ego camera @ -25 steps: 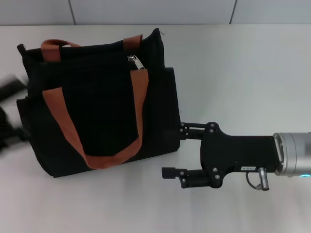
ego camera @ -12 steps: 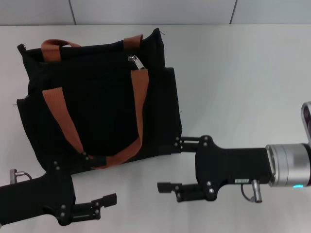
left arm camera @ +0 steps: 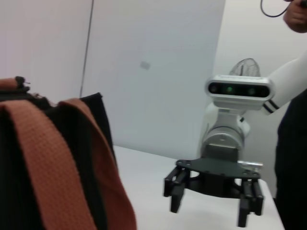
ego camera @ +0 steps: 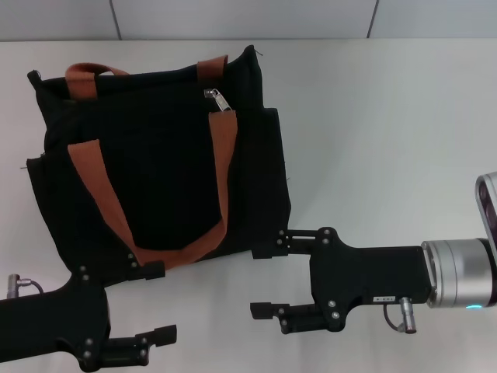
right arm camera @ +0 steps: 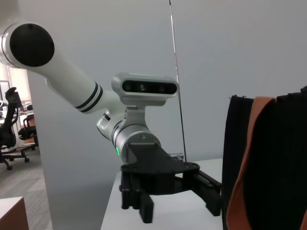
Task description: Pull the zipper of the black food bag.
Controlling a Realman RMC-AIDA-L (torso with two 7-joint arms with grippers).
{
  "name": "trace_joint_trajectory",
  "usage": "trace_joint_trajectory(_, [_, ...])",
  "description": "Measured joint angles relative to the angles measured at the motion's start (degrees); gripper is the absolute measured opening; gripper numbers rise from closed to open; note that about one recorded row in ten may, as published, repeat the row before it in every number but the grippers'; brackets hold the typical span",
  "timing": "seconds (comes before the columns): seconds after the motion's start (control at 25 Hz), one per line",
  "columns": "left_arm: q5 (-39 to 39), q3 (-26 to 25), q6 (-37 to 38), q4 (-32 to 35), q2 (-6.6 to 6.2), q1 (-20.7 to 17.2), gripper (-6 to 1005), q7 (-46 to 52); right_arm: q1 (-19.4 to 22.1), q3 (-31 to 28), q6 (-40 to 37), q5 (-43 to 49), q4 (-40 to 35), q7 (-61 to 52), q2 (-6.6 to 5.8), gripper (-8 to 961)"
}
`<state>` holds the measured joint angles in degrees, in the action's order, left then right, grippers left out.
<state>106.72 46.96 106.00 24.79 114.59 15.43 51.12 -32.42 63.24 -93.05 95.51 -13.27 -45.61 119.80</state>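
White table (ego camera: 388,116) before a pale panelled wall (ego camera: 233,17).

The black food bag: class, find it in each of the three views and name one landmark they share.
Head view: black food bag upper left on the table.
Left wrist view: fills the lower left.
Right wrist view: along the right edge.
Shared landmark: brown-orange strap.

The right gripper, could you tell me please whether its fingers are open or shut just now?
Open. In the head view the right gripper shows two fingers spread well apart beside the black food bag, with bare table between them and nothing held.
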Motion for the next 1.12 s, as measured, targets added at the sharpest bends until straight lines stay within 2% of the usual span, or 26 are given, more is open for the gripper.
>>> trace_joint_trajectory(1.12, [0.68,0.06,0.35,-0.11,-0.15,0.59,827,0.24,-0.36,-0.29,0.52,-0.34,1.32,2.9,0.08,725])
